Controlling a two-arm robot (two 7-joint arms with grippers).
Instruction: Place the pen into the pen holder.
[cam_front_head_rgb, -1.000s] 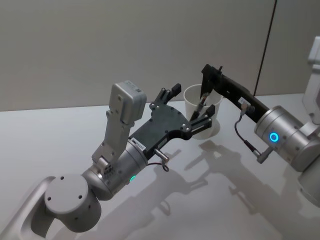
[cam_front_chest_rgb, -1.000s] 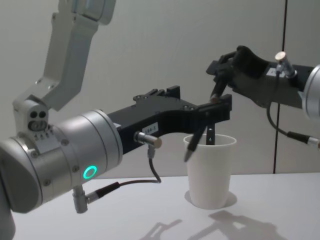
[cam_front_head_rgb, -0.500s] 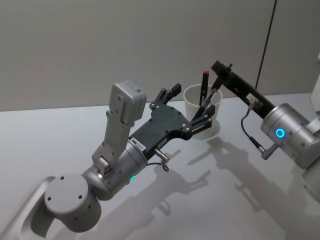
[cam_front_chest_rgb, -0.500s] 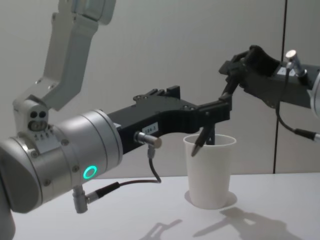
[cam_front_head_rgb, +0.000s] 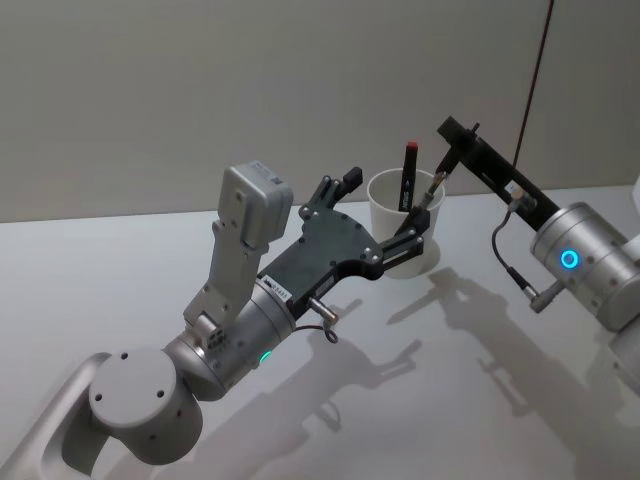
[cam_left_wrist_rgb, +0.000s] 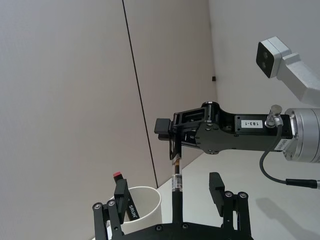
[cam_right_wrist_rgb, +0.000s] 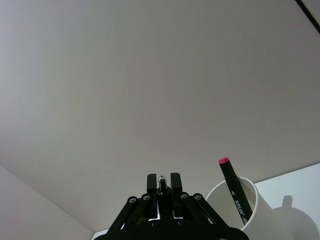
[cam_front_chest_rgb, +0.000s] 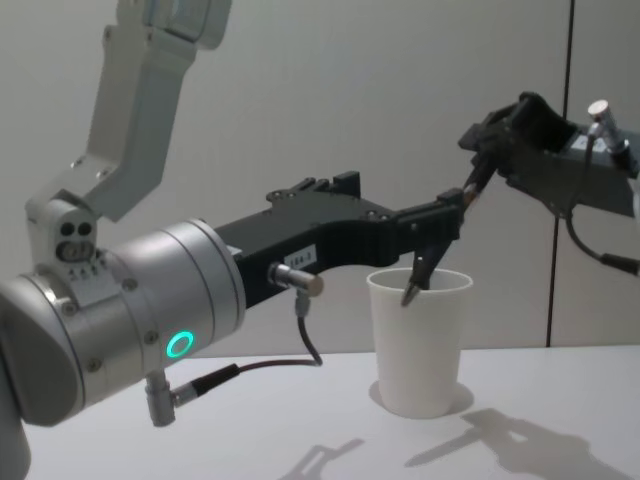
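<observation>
The pen holder, a white paper cup (cam_front_head_rgb: 425, 258) (cam_front_chest_rgb: 420, 350) (cam_left_wrist_rgb: 145, 210) (cam_right_wrist_rgb: 250, 210), stands on the table with a black red-capped marker (cam_front_head_rgb: 409, 172) (cam_left_wrist_rgb: 123, 196) (cam_right_wrist_rgb: 232, 192) upright in it. My right gripper (cam_front_head_rgb: 445, 172) (cam_front_chest_rgb: 478, 185) (cam_left_wrist_rgb: 175, 150) (cam_right_wrist_rgb: 161, 192) is shut on the top of a thin dark pen (cam_front_head_rgb: 431, 192) (cam_front_chest_rgb: 420, 278) (cam_left_wrist_rgb: 176, 180). The pen slants down toward the cup, and in the chest view its tip shows against the cup's near wall just under the rim. My left gripper (cam_front_head_rgb: 390, 197) (cam_front_chest_rgb: 398, 198) (cam_left_wrist_rgb: 168, 182) hangs open beside the cup, with the pen passing between its fingers.
The grey tabletop (cam_front_head_rgb: 480, 380) spreads around the cup. A plain wall with a dark vertical seam (cam_front_head_rgb: 530, 90) stands behind it. My left arm's big forearm (cam_front_chest_rgb: 150, 320) takes up the left half of the chest view.
My right gripper has drawn back to the right with the pen, so the pen slants more and its tip has moved right along the cup's rim. My left arm has stayed put.
</observation>
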